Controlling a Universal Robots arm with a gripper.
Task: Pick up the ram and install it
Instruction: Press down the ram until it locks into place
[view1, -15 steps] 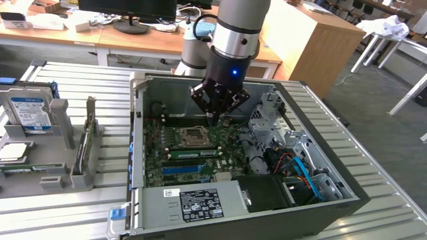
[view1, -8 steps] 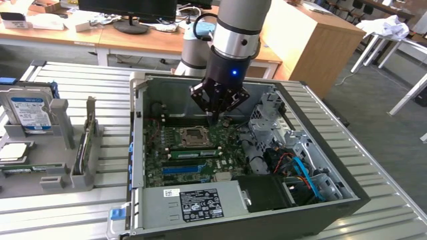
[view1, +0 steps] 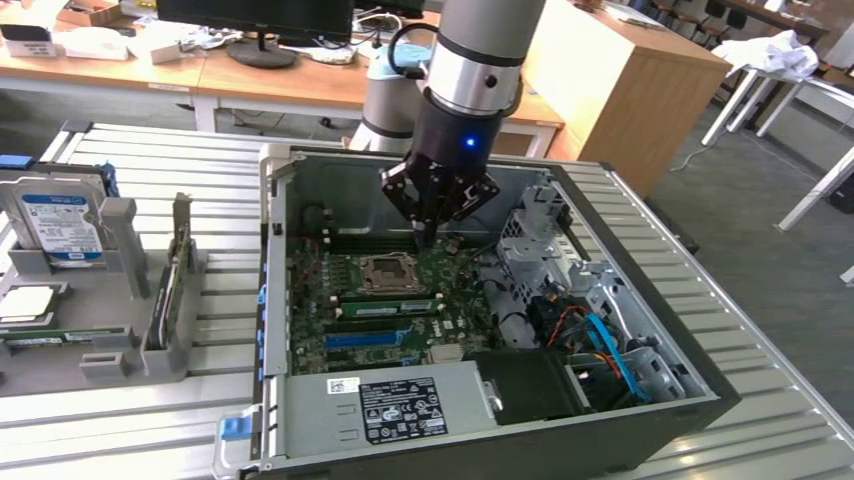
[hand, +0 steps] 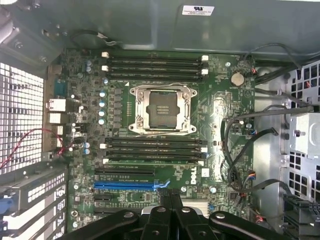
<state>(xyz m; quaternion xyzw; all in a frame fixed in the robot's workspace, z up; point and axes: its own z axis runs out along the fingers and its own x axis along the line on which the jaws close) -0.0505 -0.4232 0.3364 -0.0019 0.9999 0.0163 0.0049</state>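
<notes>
Worktop (view1: 147, 165): ribbed metal surface carrying an open computer case and a grey fixture at the exterior view's left.
Computer case (view1: 694, 395): lying on its side, panel off, interior exposed.
Arm (view1: 474, 60): reaches down into the case from above.
Motherboard (view1: 314, 300): green, flat on the case floor, with an empty processor socket (view1: 390, 270) near its middle.
Hard drive (view1: 60, 225): upright in the fixture, well apart from the case.
Tool (view1: 427, 232): fingers closed together, nothing between them, hanging over the board on the near side of the socket.
Ram (view1: 387, 308): green stick with a pale label, apparently seated in the slot bank on the near side of the socket; apart from the tool, which hangs higher up.
Exterior view only: fixture, hard drive, the ram's labelled face.
Wrist view only: closed tool (hand: 170, 196) over the blue slot strip (hand: 131, 184); slot banks seen edge-on, so the ram cannot be told from its neighbours there.
</notes>
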